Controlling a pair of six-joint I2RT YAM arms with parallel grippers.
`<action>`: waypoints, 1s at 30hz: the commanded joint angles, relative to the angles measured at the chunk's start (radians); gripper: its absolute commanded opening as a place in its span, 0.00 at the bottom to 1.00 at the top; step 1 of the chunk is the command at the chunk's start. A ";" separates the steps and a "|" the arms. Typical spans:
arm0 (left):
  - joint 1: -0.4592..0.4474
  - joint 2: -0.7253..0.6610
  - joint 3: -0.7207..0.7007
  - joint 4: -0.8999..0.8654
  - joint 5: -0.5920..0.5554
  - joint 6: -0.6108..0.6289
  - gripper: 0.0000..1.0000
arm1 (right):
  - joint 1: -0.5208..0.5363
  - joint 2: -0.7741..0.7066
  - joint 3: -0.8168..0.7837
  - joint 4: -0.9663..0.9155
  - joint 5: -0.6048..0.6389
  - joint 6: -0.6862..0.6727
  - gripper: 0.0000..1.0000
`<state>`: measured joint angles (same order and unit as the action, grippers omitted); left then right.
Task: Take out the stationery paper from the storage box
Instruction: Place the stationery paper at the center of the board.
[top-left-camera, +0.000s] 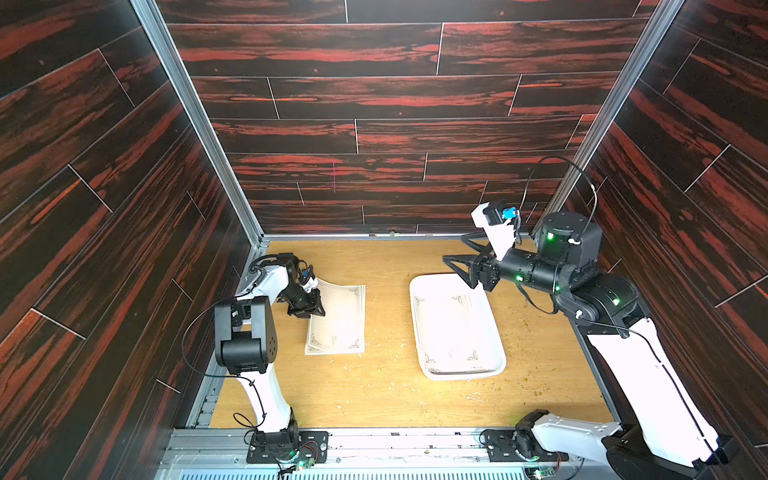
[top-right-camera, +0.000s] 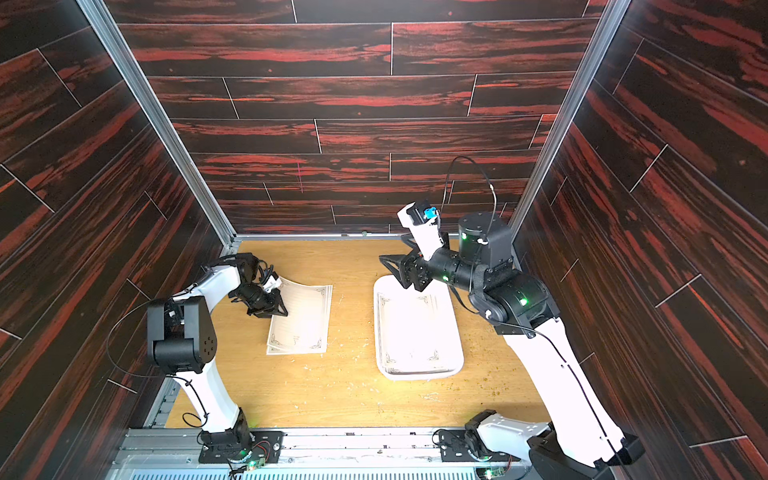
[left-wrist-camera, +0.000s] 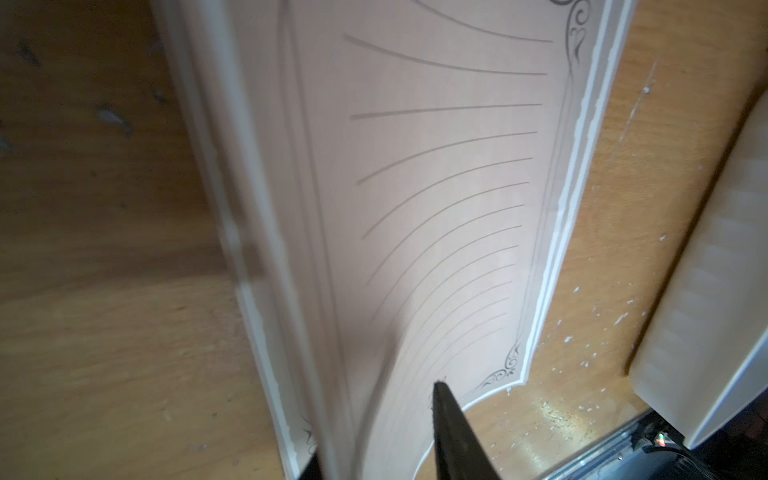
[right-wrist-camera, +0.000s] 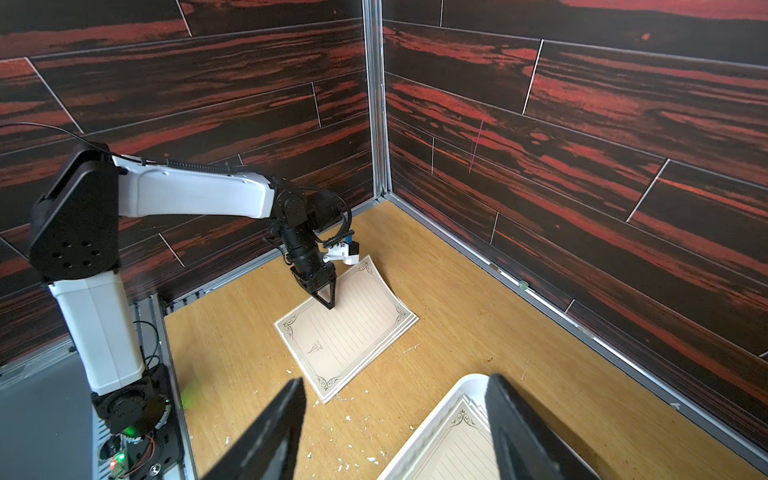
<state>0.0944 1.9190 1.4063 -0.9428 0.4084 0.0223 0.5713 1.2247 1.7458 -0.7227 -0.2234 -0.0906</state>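
Several sheets of stationery paper (top-left-camera: 338, 320) (top-right-camera: 301, 320) (right-wrist-camera: 349, 332) lie stacked on the wooden table at the left. My left gripper (top-left-camera: 313, 309) (top-right-camera: 276, 311) (right-wrist-camera: 328, 301) stands at the stack's left edge. In the left wrist view its jaws (left-wrist-camera: 374, 424) are apart, and the top sheet (left-wrist-camera: 436, 187) curls up loose between them. The white storage box (top-left-camera: 465, 376) (top-right-camera: 415, 376) (right-wrist-camera: 465, 384) sits at the right with more stationery paper (top-left-camera: 451, 328) (top-right-camera: 409, 328) (right-wrist-camera: 457, 453) inside. Above the box's far end my right gripper (top-left-camera: 455, 251) (top-right-camera: 391, 249) (right-wrist-camera: 395, 380) hovers open and holds nothing.
Small white scraps (top-left-camera: 395, 353) and greenish crumbs (top-left-camera: 536, 376) dot the table. Dark wood-pattern walls close in the left, right and back. A metal rail (top-left-camera: 395, 440) with both arm bases runs along the front. The box wall (left-wrist-camera: 706, 291) stands close beside the stack.
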 joint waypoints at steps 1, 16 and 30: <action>0.007 0.016 -0.007 -0.028 -0.123 -0.014 0.38 | 0.001 -0.012 0.027 -0.024 0.005 0.003 0.71; 0.007 -0.130 -0.050 0.035 -0.446 -0.050 0.55 | 0.001 0.084 0.112 -0.223 0.348 0.120 0.74; -0.015 -0.596 -0.117 0.238 -0.530 -0.114 0.54 | -0.118 0.091 0.025 -0.296 0.468 0.253 0.74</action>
<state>0.0910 1.4258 1.3121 -0.7624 -0.1143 -0.0612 0.4953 1.3270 1.7905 -0.9905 0.2398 0.1108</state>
